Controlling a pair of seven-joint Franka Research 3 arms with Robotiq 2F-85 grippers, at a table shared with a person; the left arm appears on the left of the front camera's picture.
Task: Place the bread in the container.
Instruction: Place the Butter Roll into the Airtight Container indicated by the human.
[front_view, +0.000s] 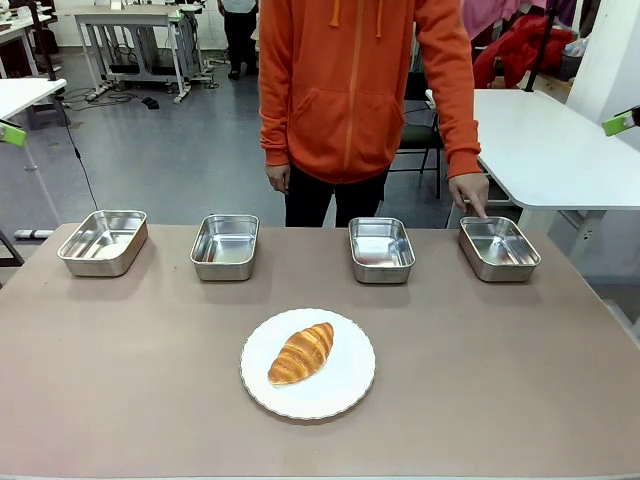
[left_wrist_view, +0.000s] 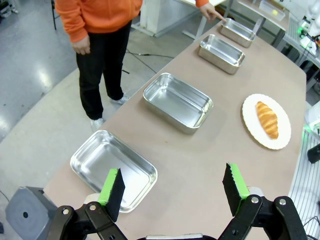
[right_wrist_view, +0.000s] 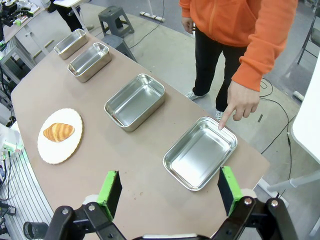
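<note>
The bread (front_view: 301, 353) is a golden-brown croissant lying on a round white plate (front_view: 345, 385) at the table's near middle; it also shows as the bread (left_wrist_view: 267, 119) and the bread (right_wrist_view: 59, 132). Several steel pans stand in a row at the far side. The person's finger (front_view: 481, 212) points at the rightmost container (front_view: 499, 248), seen too as the container (right_wrist_view: 200, 152) and the container (left_wrist_view: 238, 32). My left gripper (left_wrist_view: 174, 189) hangs open above the table's left end. My right gripper (right_wrist_view: 170, 189) hangs open above the right end, empty.
Three other pans stand in the row: one far left (front_view: 103, 241), one left of centre (front_view: 225, 246), one right of centre (front_view: 381, 249). The person in an orange hoodie (front_view: 355, 80) stands at the far edge. A white table (front_view: 550, 140) is behind on the right.
</note>
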